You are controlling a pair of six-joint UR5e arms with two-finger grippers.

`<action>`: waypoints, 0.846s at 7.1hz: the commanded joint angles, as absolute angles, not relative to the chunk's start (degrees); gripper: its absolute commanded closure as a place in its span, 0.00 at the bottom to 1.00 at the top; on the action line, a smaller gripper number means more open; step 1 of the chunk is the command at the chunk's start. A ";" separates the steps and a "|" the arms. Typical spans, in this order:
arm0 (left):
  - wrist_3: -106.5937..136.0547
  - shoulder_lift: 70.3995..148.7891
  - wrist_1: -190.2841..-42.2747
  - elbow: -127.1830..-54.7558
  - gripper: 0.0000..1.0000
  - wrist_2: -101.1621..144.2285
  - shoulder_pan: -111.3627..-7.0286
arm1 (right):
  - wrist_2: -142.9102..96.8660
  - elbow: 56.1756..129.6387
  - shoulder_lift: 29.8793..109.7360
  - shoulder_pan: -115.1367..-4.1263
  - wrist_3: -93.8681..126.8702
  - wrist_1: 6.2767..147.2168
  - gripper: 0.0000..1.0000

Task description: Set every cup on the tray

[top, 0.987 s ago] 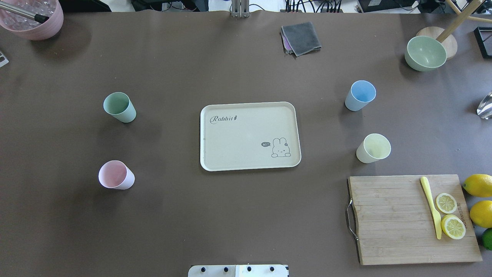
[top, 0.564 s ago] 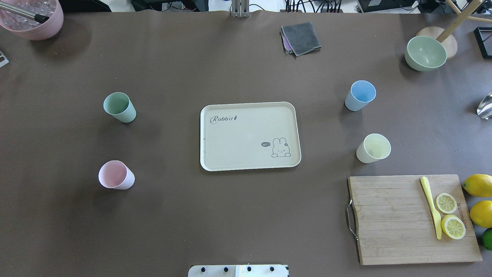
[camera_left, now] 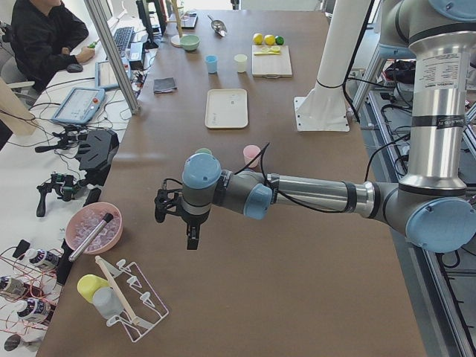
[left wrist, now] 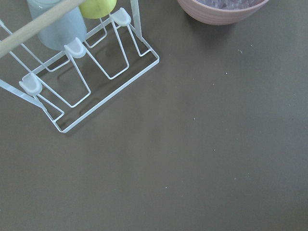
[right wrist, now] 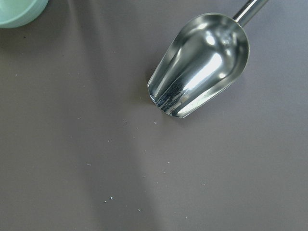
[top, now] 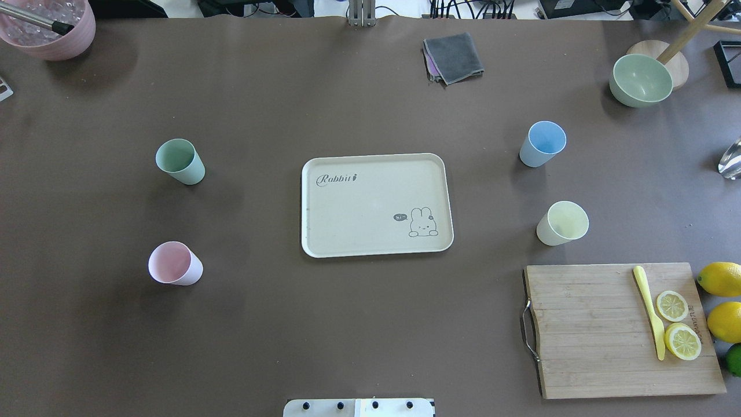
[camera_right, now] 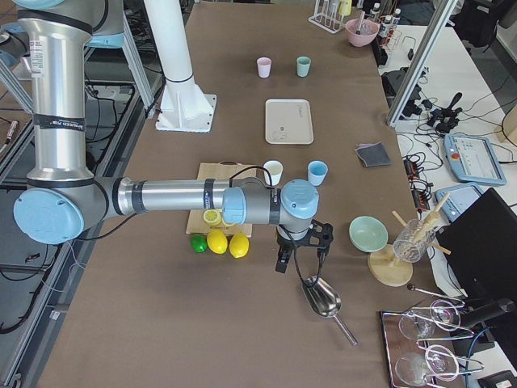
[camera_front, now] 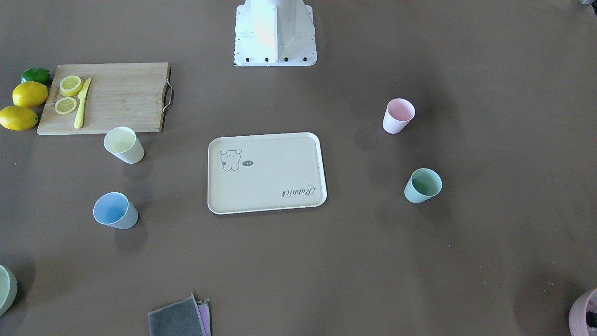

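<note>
The cream tray [top: 359, 214] lies flat at the table's middle with nothing on it; it also shows in the front view [camera_front: 275, 172]. The mint green cup [top: 180, 161] and the pink cup [top: 175, 263] stand to its left. The blue cup [top: 542, 143] and the yellow cup [top: 562, 223] stand to its right. All are upright on the table. My left gripper [camera_left: 178, 223] hangs over the table's left end, far from the cups. My right gripper [camera_right: 300, 252] hangs over the right end. I cannot tell whether either is open or shut.
A wooden cutting board [top: 590, 330] with lemon slices and a yellow knife lies near the yellow cup, with lemons [top: 721, 279] beside it. A grey cloth [top: 454, 57], a pale green bowl [top: 639, 80] and a mauve bowl [top: 49, 29] sit at the back. A metal scoop [right wrist: 202, 67] and a wire rack [left wrist: 86, 82] lie under the wrists.
</note>
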State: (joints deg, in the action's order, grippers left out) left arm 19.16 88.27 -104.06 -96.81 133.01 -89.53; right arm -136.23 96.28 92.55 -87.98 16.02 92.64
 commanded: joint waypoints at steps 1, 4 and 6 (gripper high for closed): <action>19.25 88.85 -104.06 -97.81 0.02 133.24 -89.39 | -136.75 98.07 92.20 -87.98 16.35 92.64 0.00; 20.81 90.88 -105.64 -98.69 0.02 134.38 -86.16 | -136.58 100.28 88.42 -85.71 16.43 85.66 0.00; 21.80 91.57 -110.65 -96.69 0.02 134.56 -85.43 | -133.62 100.81 88.33 -80.53 16.61 78.51 0.00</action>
